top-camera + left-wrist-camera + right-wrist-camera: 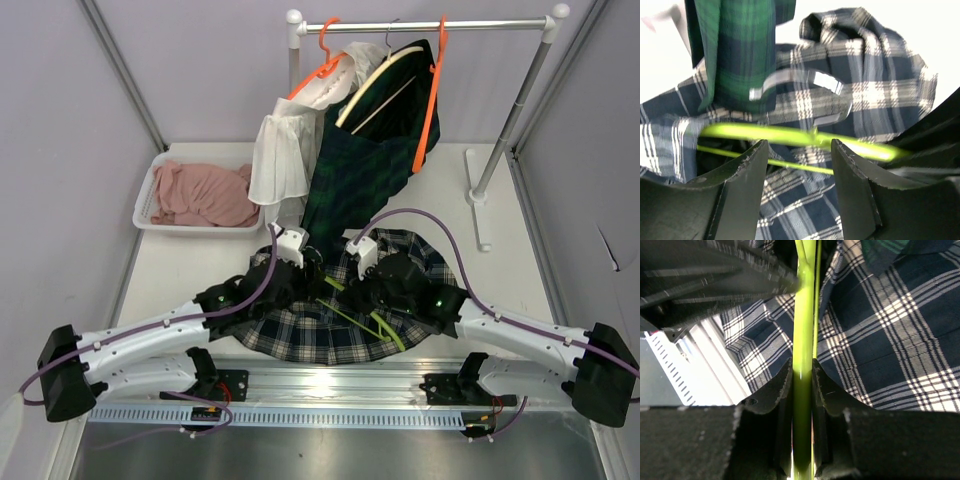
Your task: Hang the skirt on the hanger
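A navy and white plaid skirt point(320, 335) lies spread on the table in front of the arms. A lime green hanger point(365, 318) lies across it. My right gripper point(802, 377) is shut on the green hanger's bar point(803, 340), which runs straight up between its fingers. My left gripper point(799, 150) is open just above the skirt point(805, 200), with the hanger point(790, 135) crossing beyond its fingertips. In the top view my left gripper point(300, 270) and right gripper point(378, 280) sit close together over the skirt's far part.
A clothes rail point(420, 25) at the back holds a dark green plaid garment point(370, 150) on a cream hanger and a white blouse point(285, 150) on an orange hanger. A white basket point(150, 195) with pink cloth point(205, 195) stands at the back left. The rail's white foot point(478, 195) lies on the right.
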Available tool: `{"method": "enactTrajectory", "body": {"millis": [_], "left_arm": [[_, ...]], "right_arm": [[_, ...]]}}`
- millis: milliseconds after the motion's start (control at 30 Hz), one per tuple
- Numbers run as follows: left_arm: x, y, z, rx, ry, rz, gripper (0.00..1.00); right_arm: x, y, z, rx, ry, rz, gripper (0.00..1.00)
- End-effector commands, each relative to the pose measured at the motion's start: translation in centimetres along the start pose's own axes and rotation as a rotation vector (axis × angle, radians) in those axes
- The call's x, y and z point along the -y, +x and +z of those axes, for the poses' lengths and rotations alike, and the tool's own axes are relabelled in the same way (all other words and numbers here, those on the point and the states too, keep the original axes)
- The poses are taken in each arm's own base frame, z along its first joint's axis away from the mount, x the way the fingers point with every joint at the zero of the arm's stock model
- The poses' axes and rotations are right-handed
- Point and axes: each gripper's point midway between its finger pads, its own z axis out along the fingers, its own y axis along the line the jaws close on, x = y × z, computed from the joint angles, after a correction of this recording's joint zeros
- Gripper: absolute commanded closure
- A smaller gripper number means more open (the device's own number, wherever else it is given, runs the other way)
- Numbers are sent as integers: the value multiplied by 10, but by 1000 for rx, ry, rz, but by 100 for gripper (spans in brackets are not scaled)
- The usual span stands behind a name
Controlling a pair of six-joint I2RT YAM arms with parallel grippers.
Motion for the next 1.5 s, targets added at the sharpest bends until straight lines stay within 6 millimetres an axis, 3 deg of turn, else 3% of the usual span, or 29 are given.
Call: {"method": "enactTrajectory", "body": {"millis": [0,167,467,567,700,867,967,1167,1300,1467], "left_arm": [[12,-40,-6,143,38,-83,41],[19,-47,-6,146,57,-84,40],[13,-24,19,82,-12,-31,41],[13,-28,18,120,2,-42,46],[11,-30,18,138,-2,-38,62],[12,-29,21,125,-2,-20,97],[7,-28,21,126,-22,-18,100],[-6,-29,17,143,-71,-12,100],[-11,-28,15,152,-86,-11,100],[-23,-30,12,174,-135,-29,100]], "right_arm": [[-14,-13,2,37,-52,-14,100],[-12,-11,3,31,-42,-11,100],[-12,-10,4,28,-41,-10,100],[-13,-9,4,24,-43,-10,100],[-11,-9,4,22,-34,-4,100],[-8,-8,1,13,-2,10,100],[-4,-7,-2,-6,38,31,100],[16,-15,-21,5,197,78,45],[21,-25,-43,50,243,139,31],[37,-23,-69,76,342,229,25]]}}
